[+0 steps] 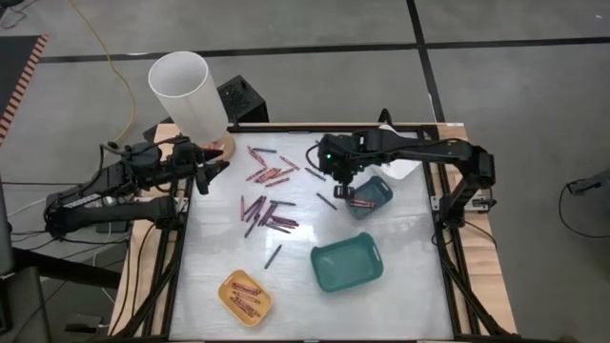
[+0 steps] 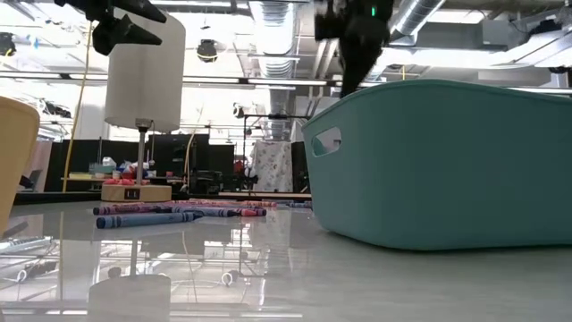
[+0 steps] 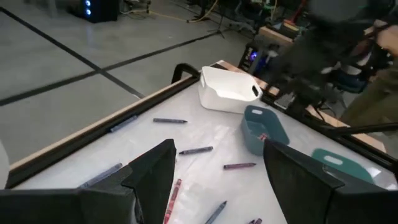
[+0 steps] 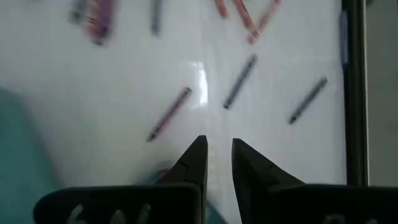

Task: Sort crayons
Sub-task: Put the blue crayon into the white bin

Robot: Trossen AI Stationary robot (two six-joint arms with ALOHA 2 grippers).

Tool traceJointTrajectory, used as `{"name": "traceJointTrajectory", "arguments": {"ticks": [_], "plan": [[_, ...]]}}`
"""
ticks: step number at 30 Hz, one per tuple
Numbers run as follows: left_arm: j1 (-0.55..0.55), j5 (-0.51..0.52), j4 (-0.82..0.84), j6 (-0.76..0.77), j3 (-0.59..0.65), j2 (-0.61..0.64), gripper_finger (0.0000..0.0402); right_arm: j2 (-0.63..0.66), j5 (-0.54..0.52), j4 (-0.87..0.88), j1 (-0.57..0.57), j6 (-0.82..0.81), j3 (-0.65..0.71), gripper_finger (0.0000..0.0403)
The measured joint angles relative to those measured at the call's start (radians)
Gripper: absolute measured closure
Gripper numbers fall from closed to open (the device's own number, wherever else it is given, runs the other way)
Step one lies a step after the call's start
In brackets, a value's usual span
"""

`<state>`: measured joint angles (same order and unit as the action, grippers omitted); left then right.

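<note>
Glossy white tabletop [image 1: 400, 305], grey taped concrete floor around it. Right gripper [image 4: 217, 155]: jaws a narrow gap apart, nothing between them, hovering beside the small blue-grey plastic tray [image 1: 370, 197] near the table's right edge. Left gripper [image 3: 214, 177]: jaws wide apart, empty, waiting at the left edge. Short thin crayons [image 1: 269, 211] are scattered mid-table, a few already in the yellow tray [image 1: 245, 296]. Probably between picks; the next move needs a descent onto one loose crayon.

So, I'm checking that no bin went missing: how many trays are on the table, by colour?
Yellow tray: 1
Teal tray: 1
Blue-grey tray: 1
White tray: 1
Total: 4
</note>
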<state>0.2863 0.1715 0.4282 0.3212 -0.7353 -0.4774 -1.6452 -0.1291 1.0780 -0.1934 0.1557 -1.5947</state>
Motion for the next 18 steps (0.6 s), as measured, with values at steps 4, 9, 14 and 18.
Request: {"name": "traceJointTrajectory", "arguments": {"ticks": [4,9,14,18], "plan": [[0.0,-0.002,0.001,-0.031,0.0,0.0,0.0168,0.007,0.0,-0.132,-0.079,0.01,0.12,0.0335],[0.0,0.054,0.0,-0.087,0.0,0.0,0.0168,0.005,0.003,-0.329,-0.175,0.012,0.226,0.0335],[0.0,0.132,-0.008,-0.101,0.0,0.0,0.0168,0.005,0.082,-0.457,-0.245,0.006,0.276,0.0334],[0.0,0.106,-0.027,-0.1,0.0,0.0,0.0168,0.005,0.101,-0.502,-0.273,0.005,0.309,0.0327]]}}
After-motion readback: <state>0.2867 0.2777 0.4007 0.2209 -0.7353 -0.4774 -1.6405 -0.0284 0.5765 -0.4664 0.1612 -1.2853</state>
